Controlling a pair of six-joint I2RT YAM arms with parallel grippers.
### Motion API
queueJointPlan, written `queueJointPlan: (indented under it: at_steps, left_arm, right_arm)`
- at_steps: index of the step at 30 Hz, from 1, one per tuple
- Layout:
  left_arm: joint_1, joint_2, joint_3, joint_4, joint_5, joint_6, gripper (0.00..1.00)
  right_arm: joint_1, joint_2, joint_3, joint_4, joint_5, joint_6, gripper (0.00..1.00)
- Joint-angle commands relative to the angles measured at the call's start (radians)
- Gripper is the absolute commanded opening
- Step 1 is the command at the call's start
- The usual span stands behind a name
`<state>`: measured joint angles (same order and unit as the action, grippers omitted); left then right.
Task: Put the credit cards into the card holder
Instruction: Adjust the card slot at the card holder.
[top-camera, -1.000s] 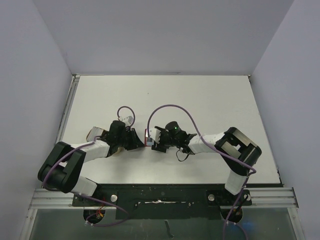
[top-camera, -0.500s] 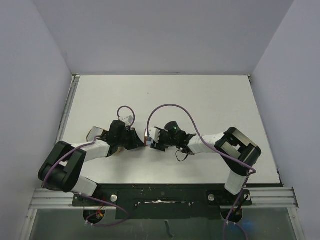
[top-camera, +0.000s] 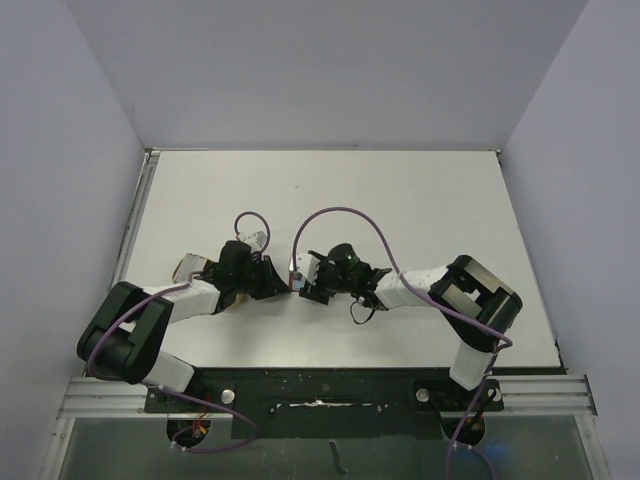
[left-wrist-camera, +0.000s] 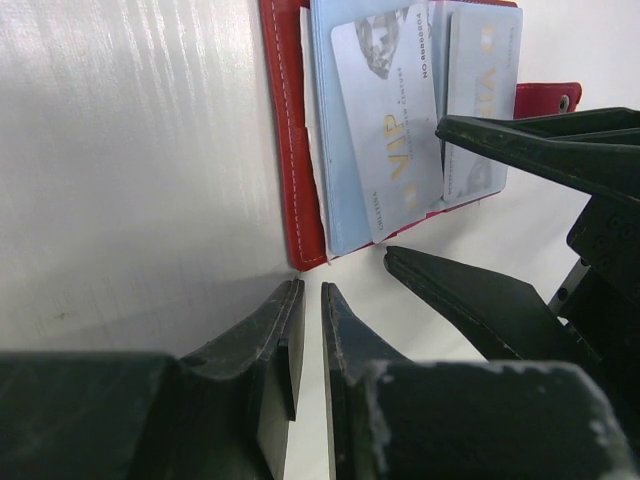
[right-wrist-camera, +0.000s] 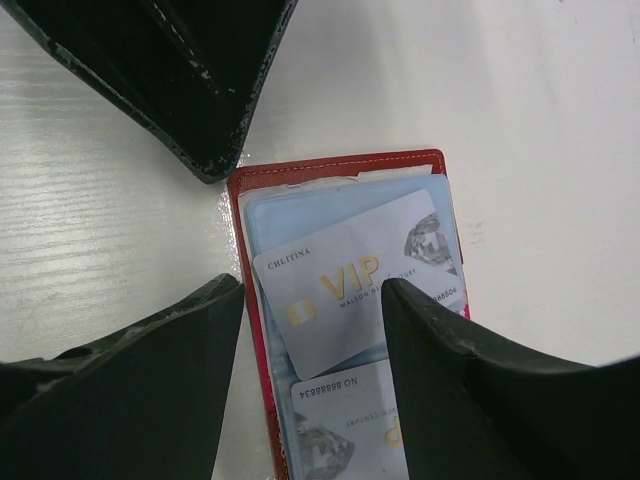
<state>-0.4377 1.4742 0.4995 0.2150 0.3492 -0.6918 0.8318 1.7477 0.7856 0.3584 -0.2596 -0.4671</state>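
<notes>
The left gripper (left-wrist-camera: 310, 335) is sitting low over the white table (left-wrist-camera: 130, 150), its jaws drawn almost together with only a thin slit between them and nothing in it. Its tips are pointing at the near corner of the card holder (left-wrist-camera: 285, 120) and stopping just short of the red edge.

The right gripper (right-wrist-camera: 312, 295) is reaching in from the opposite side with its jaws spread wide. One finger is hanging over the cards and the other is lying just past the holder's edge. Neither is pressing on anything that can be seen.

The card holder is lying open and flat on the table between the two grippers, near the table's middle. Inside its red border the credit cards (right-wrist-camera: 350, 300) are resting face up on a pale blue layer. The VIP card (left-wrist-camera: 390, 130) is lying tilted with its whole face showing, and a second card (left-wrist-camera: 482, 100) is lying just beside it. Beyond them the snap tab (left-wrist-camera: 550, 98) is sticking out from the holder's far side.
</notes>
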Motion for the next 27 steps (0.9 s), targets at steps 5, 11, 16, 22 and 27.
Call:
queueJointPlan:
  at_steps: [5,11,16,22,27]
  left_arm:
    - [-0.003,0.013,0.039,0.057,0.003,0.002,0.17]
    - [-0.002,0.02,0.076,0.046,-0.014,0.015,0.2]
    - [-0.001,0.036,0.1,0.051,-0.019,0.018,0.22]
    - [-0.003,0.076,0.114,0.069,-0.005,0.017,0.22]
    - [-0.006,0.102,0.115,0.083,0.013,0.013,0.21]
  right_arm:
    - [-0.012,-0.057,-0.007,0.154,0.009,0.234,0.61]
    - [-0.13,-0.109,-0.019,0.15,-0.067,0.695,0.61]
    - [-0.159,-0.149,-0.038,0.112,-0.005,0.904,0.59]
    - [-0.143,-0.134,0.04,-0.082,0.108,0.983,0.57]
    - [-0.127,-0.102,0.073,-0.16,0.152,1.049,0.57]
